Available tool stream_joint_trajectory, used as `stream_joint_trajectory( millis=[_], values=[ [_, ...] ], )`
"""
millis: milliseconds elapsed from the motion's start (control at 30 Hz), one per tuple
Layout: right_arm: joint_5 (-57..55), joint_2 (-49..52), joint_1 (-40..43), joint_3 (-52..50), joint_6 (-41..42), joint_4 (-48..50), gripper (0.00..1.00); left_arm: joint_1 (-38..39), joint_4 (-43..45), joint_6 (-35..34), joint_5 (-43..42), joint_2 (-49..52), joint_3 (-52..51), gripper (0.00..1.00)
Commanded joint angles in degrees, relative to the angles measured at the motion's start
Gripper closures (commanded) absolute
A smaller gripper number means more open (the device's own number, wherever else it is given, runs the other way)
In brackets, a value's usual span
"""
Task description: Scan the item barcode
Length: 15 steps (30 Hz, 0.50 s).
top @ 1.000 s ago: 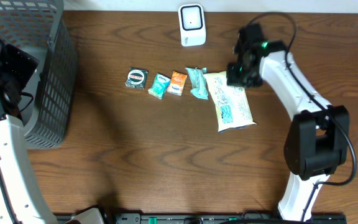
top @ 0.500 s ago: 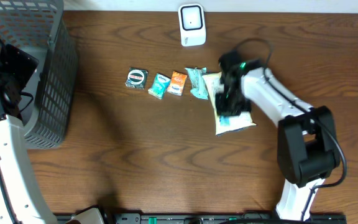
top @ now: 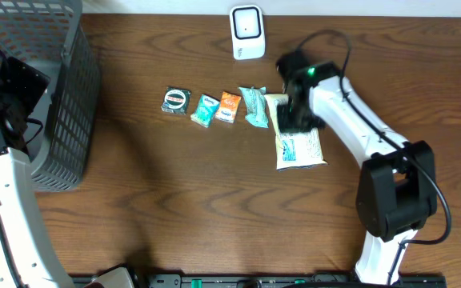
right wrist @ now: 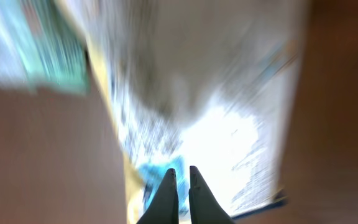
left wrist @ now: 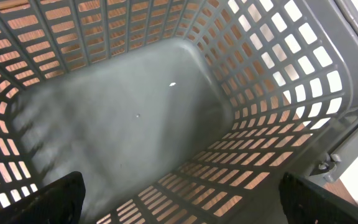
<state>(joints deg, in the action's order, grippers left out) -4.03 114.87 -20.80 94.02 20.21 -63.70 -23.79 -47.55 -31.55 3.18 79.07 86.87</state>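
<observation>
Several small packets lie in a row on the wooden table: a dark round-label packet (top: 176,101), a teal one (top: 206,110), an orange one (top: 229,106) and a pale teal one (top: 254,106). A large white bag (top: 301,149) with blue print lies at the row's right end. The white scanner (top: 246,32) stands at the far edge. My right gripper (top: 296,122) is low over the bag's upper half. In the blurred right wrist view that gripper (right wrist: 180,175) is shut, with nothing between its fingertips, above the white bag (right wrist: 229,137). My left gripper (left wrist: 191,208) is wide open over the basket.
A grey mesh basket (top: 62,96) fills the far left corner, and its slotted inside (left wrist: 129,112) has nothing in it. The left arm (top: 10,96) reaches over it. The right arm's base (top: 394,200) stands at the near right.
My right gripper moved toward the near side from beside the bag's top right corner to over the bag. The bag shifted slightly. The left arm stayed still.
</observation>
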Motion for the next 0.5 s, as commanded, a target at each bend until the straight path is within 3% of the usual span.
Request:
stream_joint_trajectory(
  millis=[0,467],
  values=[
    [-9.16,-0.35,1.44,2.73,0.76,1.38,0.98,-0.20,0.00,-0.26,0.52,0.02,0.35,0.02],
    [2.10,2.97,3.08,-9.14,0.79,24.44,0.93,-0.20,0.00,-0.26,0.52,0.02,0.35,0.02]
  ],
)
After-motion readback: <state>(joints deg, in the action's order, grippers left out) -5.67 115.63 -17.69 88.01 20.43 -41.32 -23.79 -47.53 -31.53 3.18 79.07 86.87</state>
